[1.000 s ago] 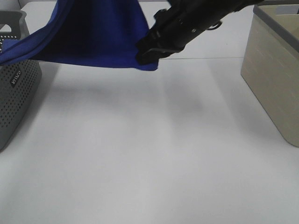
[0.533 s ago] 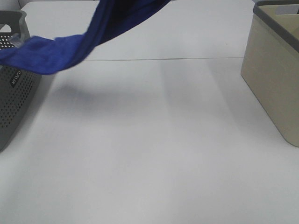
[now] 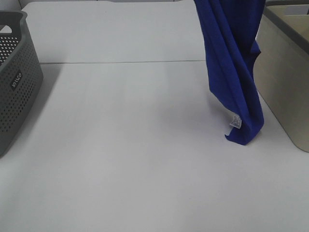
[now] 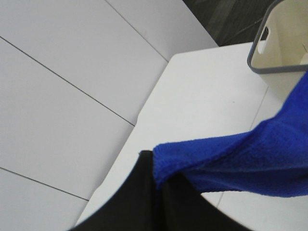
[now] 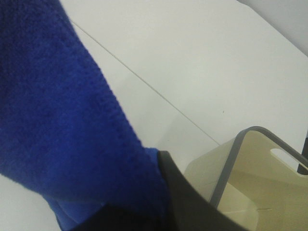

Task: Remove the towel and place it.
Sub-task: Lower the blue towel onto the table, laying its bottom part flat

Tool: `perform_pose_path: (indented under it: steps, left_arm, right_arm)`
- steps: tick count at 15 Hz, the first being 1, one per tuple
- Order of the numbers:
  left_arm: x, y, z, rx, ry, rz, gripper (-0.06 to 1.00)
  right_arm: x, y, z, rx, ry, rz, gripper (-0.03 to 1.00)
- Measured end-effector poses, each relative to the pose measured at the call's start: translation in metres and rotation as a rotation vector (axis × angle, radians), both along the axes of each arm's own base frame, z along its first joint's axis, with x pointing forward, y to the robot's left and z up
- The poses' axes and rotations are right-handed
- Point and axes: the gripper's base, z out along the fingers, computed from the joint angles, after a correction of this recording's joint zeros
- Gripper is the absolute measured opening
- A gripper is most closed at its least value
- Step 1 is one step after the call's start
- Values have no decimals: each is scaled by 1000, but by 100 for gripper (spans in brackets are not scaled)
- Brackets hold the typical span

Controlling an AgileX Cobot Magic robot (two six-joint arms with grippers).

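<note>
The royal-blue towel hangs as a long twisted drape from above the top edge of the exterior view, just left of the beige basket. Its lower end with the small white tag hangs free above the table. Neither gripper shows in that view. In the left wrist view my left gripper is shut on an edge of the towel, which stretches away toward the beige basket. In the right wrist view my right gripper is shut on the towel, which fills the left part of the picture beside the basket.
A dark grey perforated basket stands at the table's left edge. The beige basket with a grey rim stands at the right edge. White tabletop with a seam line lies between them.
The towel has come fully out of the grey basket and swung from the left across to the right. It now hangs straight down beside the beige basket. The right arm has left the exterior view.
</note>
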Motion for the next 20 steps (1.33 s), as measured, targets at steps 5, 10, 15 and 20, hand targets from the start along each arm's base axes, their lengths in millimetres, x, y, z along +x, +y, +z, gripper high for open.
perform_pose_path:
  steps: [5,10,15,20]
  left_arm:
    - [-6,14,-3,105,58,73,0]
    - [-6,20,1,78,54,116,0]
    - [70,29,-43,64,58,248,0]
    - [146,43,-69,-149,-200,272,0]
  right_arm:
    - [-9,-11,29,-22,-113,-37,2]
    - [-12,-13,48,3,-180,-47,2]
    - [57,20,10,36,-270,-2,2]
    - [138,67,-24,233,-590,89,2]
